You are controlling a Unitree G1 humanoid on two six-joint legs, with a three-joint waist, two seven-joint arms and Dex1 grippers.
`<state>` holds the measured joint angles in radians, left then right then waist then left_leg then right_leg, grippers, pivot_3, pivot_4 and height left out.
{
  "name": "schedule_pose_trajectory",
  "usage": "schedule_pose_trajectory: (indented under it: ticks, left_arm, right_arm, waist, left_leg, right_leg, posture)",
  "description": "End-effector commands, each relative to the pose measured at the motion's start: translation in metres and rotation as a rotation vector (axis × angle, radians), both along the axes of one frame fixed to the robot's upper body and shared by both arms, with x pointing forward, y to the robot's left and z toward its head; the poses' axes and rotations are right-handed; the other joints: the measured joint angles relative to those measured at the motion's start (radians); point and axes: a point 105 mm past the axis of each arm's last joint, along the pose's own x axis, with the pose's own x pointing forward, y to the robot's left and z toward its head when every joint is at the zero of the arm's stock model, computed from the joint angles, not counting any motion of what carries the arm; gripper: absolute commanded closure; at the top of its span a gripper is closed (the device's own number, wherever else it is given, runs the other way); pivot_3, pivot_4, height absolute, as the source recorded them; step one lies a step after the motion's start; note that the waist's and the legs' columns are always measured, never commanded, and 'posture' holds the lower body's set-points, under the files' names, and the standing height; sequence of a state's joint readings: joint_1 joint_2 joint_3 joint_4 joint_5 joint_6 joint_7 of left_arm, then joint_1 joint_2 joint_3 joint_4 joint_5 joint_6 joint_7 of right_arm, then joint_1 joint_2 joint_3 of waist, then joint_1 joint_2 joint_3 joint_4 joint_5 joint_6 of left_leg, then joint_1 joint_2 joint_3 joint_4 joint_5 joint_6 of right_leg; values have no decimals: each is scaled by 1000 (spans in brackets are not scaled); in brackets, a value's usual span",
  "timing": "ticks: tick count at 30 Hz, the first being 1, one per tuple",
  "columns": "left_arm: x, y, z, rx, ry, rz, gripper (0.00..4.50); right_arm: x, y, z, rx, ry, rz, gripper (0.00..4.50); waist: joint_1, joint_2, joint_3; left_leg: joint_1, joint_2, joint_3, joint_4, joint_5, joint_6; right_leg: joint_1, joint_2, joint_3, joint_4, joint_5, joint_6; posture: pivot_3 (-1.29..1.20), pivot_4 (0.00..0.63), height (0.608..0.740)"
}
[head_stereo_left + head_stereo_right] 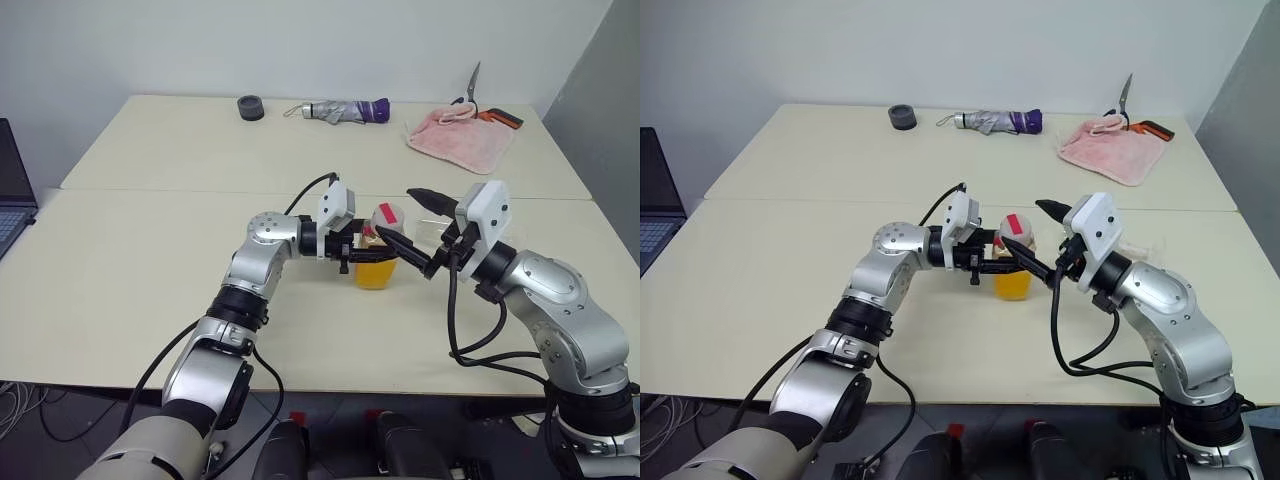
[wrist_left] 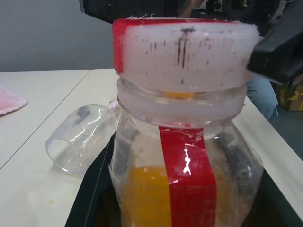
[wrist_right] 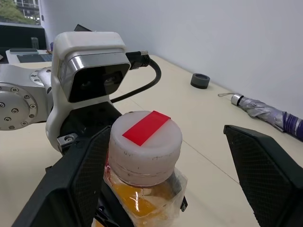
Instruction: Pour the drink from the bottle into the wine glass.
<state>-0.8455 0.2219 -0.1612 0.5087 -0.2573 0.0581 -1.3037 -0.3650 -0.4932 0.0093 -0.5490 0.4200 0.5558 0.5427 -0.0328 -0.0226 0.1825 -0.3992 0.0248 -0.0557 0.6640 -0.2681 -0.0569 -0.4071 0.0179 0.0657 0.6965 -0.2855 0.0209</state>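
From the head views, the bottle [image 1: 377, 262] is held up above the pale worktop [image 1: 150, 270] in the middle, with the orange drink [image 1: 375, 273] low inside it. The left gripper [image 1: 358, 246] reaches in sideways, its jaws pinching the bottle's body. The right gripper [image 1: 418, 228] sits at the bottle's top with its jaws spread wide, one on each side of the cap [image 1: 1018, 225]. At the far edge lie a folded umbrella [image 1: 345, 110], a pink towel [image 1: 461, 135] and a small dark ring [image 1: 251, 107]. The left wrist view looks at the bottle from very close, so the red strip [image 2: 185, 177] down its front and the white cap with a red patch are plain. Behind the bottle it shows the wine glass [image 2: 81, 138] lying on its side on the worktop, which the head views barely show. The right wrist view looks down on the cap, with a red square [image 3: 146, 127] on top, between two black fingers [image 3: 85, 170] held apart.
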Motion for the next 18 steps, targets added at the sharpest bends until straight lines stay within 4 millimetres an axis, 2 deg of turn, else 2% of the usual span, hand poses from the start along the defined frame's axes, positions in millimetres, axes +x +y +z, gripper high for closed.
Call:
schedule_pose_trajectory:
  ticks: [1, 18]
  left_arm:
    - [-3, -1, 17, -22, -69, -31, 2713]
    - [-2, -1, 17, -18, -72, -33, 2714]
  right_arm:
    - [-2, -13, 17, 21, -64, -52, 465]
    - [-4, -19, 14, 5, -47, -68, 465]
  waist:
    - [0, 0, 0]
    - [0, 0, 0]
  left_leg:
    - [0, 0, 0, 0, 0, 0]
    - [0, 0, 0, 0, 0, 0]
  right_leg:
    - [0, 0, 0, 0, 0, 0]
    - [0, 0, 0, 0, 0, 0]
  posture:
    - [0, 150, 740]
    - [0, 150, 740]
